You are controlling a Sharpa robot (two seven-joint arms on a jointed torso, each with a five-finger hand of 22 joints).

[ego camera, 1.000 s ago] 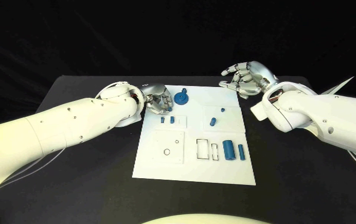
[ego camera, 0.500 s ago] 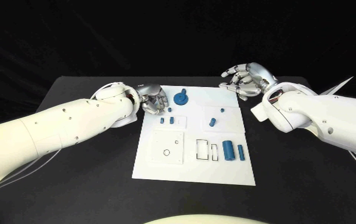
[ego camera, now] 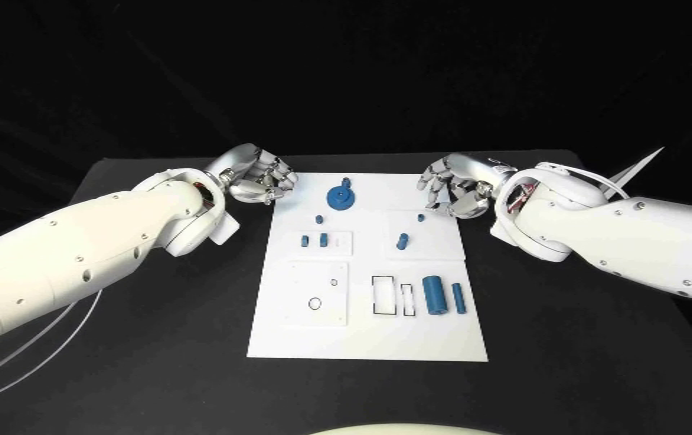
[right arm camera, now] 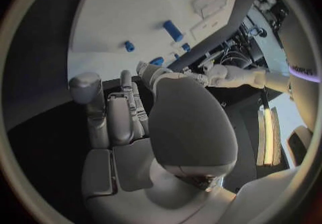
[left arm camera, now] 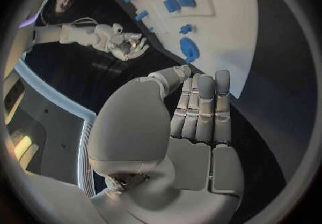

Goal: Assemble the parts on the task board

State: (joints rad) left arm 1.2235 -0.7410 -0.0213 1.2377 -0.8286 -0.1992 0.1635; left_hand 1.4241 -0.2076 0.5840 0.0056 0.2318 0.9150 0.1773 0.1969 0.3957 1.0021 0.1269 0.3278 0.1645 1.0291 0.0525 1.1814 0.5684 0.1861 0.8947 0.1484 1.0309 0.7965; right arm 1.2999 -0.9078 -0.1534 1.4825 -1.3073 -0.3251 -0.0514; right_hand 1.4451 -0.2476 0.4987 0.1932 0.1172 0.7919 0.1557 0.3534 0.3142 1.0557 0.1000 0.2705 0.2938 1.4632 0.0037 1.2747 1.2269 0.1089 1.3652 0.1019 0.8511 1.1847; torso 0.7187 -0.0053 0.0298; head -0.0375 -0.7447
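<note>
Both hands are moving at the far corners of the task board [ego camera: 289, 340], neither holding a part.

We see the left hand [ego camera: 254, 179] just off the board's far left corner, its fingers straight and side by side in the left wrist view, holding nothing; the right hand [ego camera: 456, 184] is at the far right edge, fingers loosely curled and empty. The round blue part [ego camera: 340, 197] lies on the board's far end, between the 2 hands and, we judge, nearer the left one. The blue cylinder [ego camera: 433, 295] lies toward the board's near right, its long axis running far to near, well apart from both hands though on the right hand's side.
</note>
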